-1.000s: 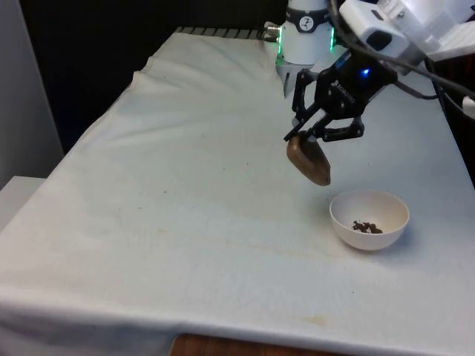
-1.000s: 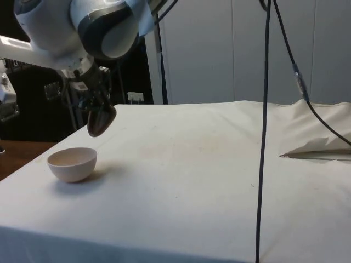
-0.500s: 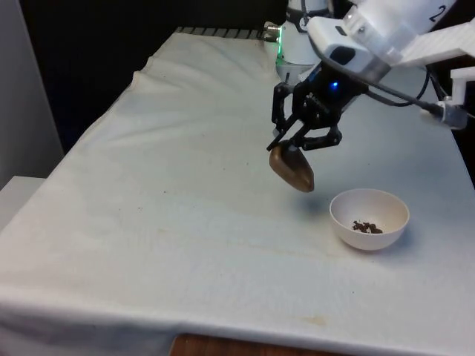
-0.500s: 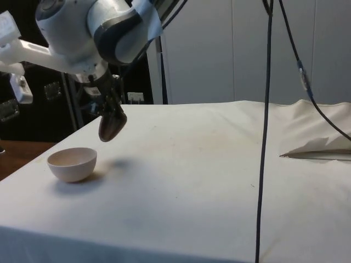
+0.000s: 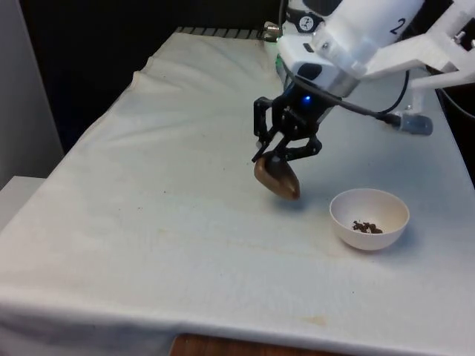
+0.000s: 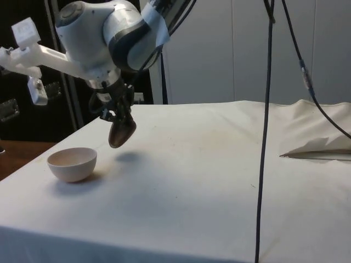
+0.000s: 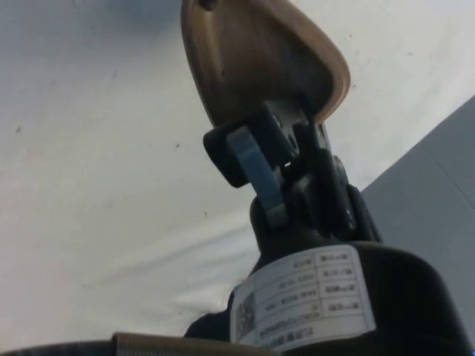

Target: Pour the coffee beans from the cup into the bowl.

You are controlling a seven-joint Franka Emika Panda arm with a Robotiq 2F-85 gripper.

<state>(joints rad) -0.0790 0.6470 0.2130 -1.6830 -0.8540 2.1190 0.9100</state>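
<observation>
the gripper [image 5: 276,152] holds the cup [image 5: 277,177] up in the air over the table [image 5: 171,215]. its two fingers [image 7: 256,165] are pinched tight on the cup's rim, one on the inside and one on the outside. the cup is brown and it is tipped, so it hangs down from the gripper at a slant. it does not touch the cloth. in the wrist view you can look into the cup [image 7: 256,63], and the part you can see has no beans in it.

the bowl [image 5: 369,218] is white and round. it sits flat on the table, near the edge on the front view's right and closer to the near edge than to the far one. a small heap of dark beans [image 5: 366,226] lies at its bottom. the cup is not over the bowl. it hangs beside it, on the front view's left, with a gap of bare cloth in between.

in the side view the cup [image 6: 122,133] hangs a little higher than the bowl [image 6: 72,163], and its shadow falls on the cloth just next to it. the gripper [image 6: 115,112] sits right on top of the cup there. a black cable [image 6: 266,109] hangs down in the side view, well apart from the cup and the bowl.
</observation>
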